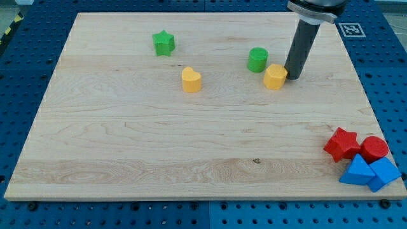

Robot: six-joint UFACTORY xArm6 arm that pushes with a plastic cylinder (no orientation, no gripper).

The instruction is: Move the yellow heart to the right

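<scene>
The yellow heart (pixel 191 79) lies on the wooden board (pixel 159 140), left of the middle and toward the view's top. My tip (pixel 293 77) stands far to its right, touching or nearly touching the right side of a yellow hexagonal block (pixel 275 76). A green cylinder (pixel 257 60) stands just up and left of that yellow block. A green star (pixel 163 43) lies up and left of the heart.
At the board's lower right corner sit a red star (pixel 341 144), a red cylinder (pixel 374 148) and two blue blocks (pixel 357 171) (pixel 384 173), bunched together. A blue pegboard table (pixel 19 76) surrounds the board.
</scene>
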